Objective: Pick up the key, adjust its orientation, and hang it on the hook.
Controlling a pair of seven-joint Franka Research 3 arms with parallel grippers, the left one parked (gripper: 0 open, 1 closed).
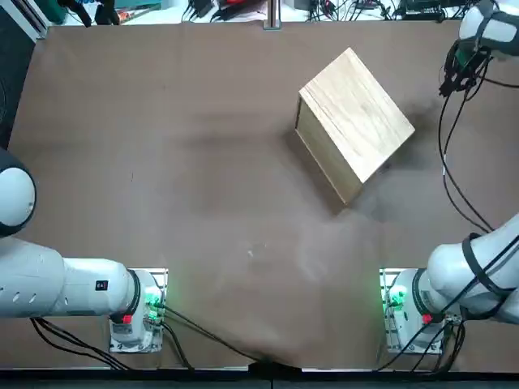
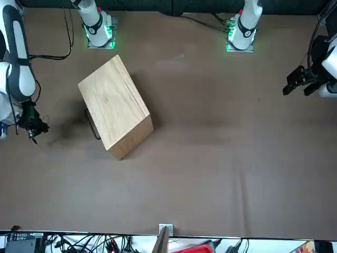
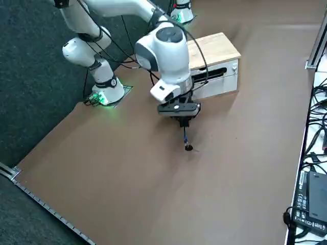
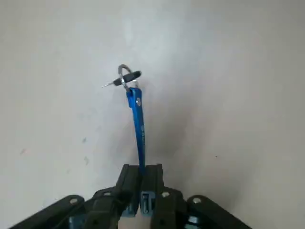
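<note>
R gripper [image 4: 142,168]: jaws closed on the blue strap [image 4: 137,119] of a key fob, one finger each side, strap's end pinched btwn the tips. Strap sticks out past the tips, roughly in line w/ the fingers, slightly slanted. At its far end, a metal split ring [image 4: 123,76]; on the ring, the key [image 4: 127,78], w/ black head and thin metal blade, lying crosswise to the strap. So key is beyond the tips, not btwn them; only the strap is touched by the fingers.

In right side view the gripper points down, strap hanging under it, key's dark head lowest, over the brown tabletop [image 3: 153,178]. Can't tell if key touches the surface.

Nearby: wooden drawer box [image 1: 353,121] w/ pale wood top, white drawer fronts and a dark handle [image 3: 209,74] on the side facing the R arm [image 3: 168,56]. Box sits at an angle on the table, apart from the gripper; in top view it's left of the gripper. Black cables [image 1: 454,162] run along the R arm and loop down beside it, btwn gripper and arm base.

Farther out, past the table's far edge: tangled cables [image 2: 95,243], a metal post [image 2: 162,240] and a red item [image 2: 195,249].
</note>
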